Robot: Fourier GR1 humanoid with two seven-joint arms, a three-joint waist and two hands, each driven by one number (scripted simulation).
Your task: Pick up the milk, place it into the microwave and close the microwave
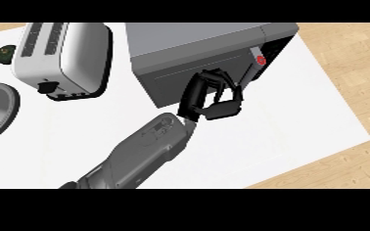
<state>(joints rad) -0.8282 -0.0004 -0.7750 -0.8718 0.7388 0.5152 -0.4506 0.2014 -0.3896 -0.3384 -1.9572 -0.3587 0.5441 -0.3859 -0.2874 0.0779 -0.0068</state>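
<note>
The grey microwave [195, 44] stands at the top centre, and its dark door [170, 80] lies flush against its body. A control panel with a red button [261, 61] is on its right side. My left hand [215, 100] comes up from the lower left on a grey forearm. It rests against the front of the door with relaxed fingers and holds nothing. No milk shows anywhere in the head view. My right hand is out of view.
A white toaster [65, 58] stands to the left of the microwave. A small dark object [6, 53] and a grey round rim [6, 108] sit at the left edge. The white mat [289, 127] ends in wooden counter [347, 54] on the right.
</note>
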